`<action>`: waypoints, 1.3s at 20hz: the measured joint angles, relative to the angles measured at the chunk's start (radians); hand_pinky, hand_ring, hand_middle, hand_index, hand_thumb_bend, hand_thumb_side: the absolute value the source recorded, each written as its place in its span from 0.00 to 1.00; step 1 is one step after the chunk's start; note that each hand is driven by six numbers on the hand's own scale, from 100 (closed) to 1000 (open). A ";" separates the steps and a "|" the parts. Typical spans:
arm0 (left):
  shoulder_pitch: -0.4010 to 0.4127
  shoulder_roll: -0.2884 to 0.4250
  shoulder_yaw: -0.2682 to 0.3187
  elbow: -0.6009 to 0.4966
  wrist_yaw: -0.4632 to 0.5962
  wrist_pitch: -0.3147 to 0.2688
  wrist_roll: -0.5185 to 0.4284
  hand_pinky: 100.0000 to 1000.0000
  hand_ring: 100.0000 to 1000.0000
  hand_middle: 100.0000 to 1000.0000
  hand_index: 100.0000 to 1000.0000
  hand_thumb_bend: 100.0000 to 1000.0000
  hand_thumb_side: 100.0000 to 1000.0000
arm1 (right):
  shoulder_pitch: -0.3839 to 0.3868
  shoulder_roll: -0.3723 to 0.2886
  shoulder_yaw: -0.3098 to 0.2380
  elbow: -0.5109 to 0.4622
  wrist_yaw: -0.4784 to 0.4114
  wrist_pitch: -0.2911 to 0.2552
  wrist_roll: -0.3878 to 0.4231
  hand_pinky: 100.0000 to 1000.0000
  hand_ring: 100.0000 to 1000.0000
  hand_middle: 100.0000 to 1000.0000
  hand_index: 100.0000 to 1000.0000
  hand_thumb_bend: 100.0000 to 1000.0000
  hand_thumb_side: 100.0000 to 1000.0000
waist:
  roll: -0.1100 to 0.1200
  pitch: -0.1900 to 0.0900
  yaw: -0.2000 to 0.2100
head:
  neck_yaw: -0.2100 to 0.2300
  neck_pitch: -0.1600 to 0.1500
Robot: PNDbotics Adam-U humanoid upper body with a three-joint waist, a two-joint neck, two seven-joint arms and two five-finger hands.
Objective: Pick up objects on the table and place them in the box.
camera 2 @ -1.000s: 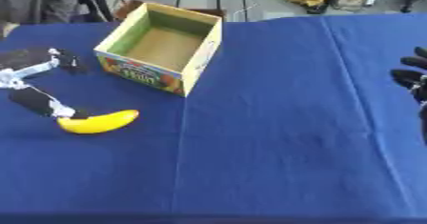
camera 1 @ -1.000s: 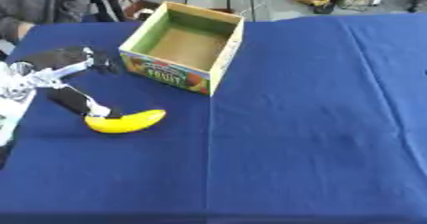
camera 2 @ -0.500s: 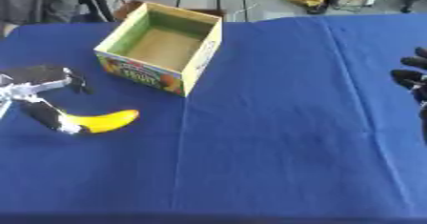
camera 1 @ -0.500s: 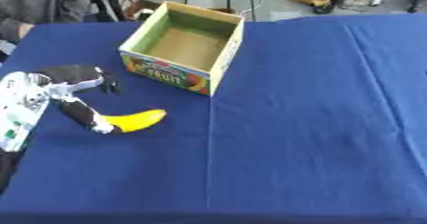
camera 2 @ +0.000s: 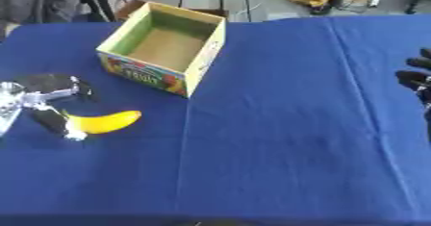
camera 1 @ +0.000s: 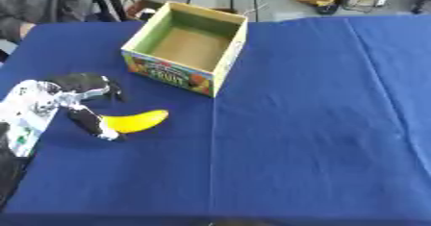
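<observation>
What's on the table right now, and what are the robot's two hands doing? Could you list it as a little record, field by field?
surface: table under a blue cloth
banana: yellow banana lying near the table's left side, in front of the box
box: open cardboard box, fruit print on its side, nothing visible inside
left hand: left hand at the banana's left end, thumb touching it, fingers spread above; banana not lifted
right hand: right hand at the right edge, only dark fingers showing, touching nothing
task status: banana not yet in the box
</observation>
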 measured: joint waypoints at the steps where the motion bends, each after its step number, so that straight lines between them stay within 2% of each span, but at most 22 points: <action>1: 0.000 -0.002 0.000 0.000 0.000 0.000 0.000 0.76 0.68 0.68 0.77 0.80 0.51 | 0.000 0.000 0.000 0.000 0.000 0.000 0.000 0.80 0.64 0.65 0.79 0.00 0.90 | 0.000 0.000 0.000 | 0.000 0.000; 8: -0.001 -0.006 0.000 0.001 0.000 -0.003 -0.003 0.76 0.68 0.67 0.77 0.80 0.52 | 0.000 0.000 0.000 0.000 0.000 0.000 0.000 0.80 0.64 0.65 0.79 0.00 0.90 | 0.000 0.000 0.000 | 0.001 0.000; 26: -0.002 -0.007 0.000 0.044 0.005 -0.008 -0.013 0.74 0.63 0.62 0.73 0.71 0.47 | 0.000 0.000 0.000 0.000 0.000 0.000 0.000 0.80 0.64 0.65 0.79 0.00 0.90 | 0.000 0.001 -0.001 | 0.001 0.000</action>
